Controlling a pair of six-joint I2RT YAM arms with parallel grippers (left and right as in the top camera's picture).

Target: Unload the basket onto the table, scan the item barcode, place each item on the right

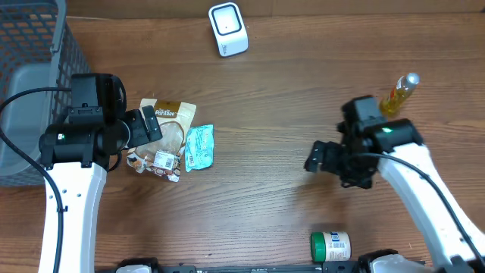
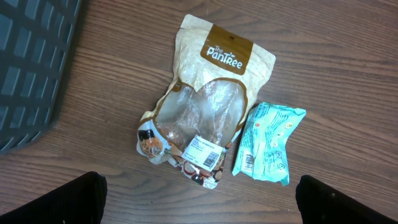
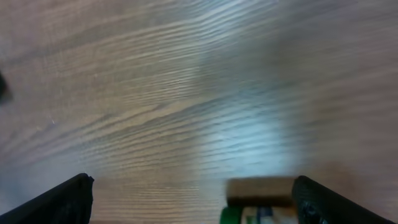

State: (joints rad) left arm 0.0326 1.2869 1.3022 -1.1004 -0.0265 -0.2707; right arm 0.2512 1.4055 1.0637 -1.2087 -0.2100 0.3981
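A white barcode scanner stands at the table's far edge. A tan Pantree pouch lies flat with cookies and nuts printed on its lower end and a teal packet beside it on the right. My left gripper hovers open just left of this pile, and its fingers hold nothing. My right gripper is open over bare wood in mid-table. Its blurred wrist view shows a green-lidded jar at the bottom edge, between the fingers but not touched.
A grey plastic basket fills the far left corner. A yellow bottle stands behind the right arm. The green-lidded jar lies on its side near the front edge.
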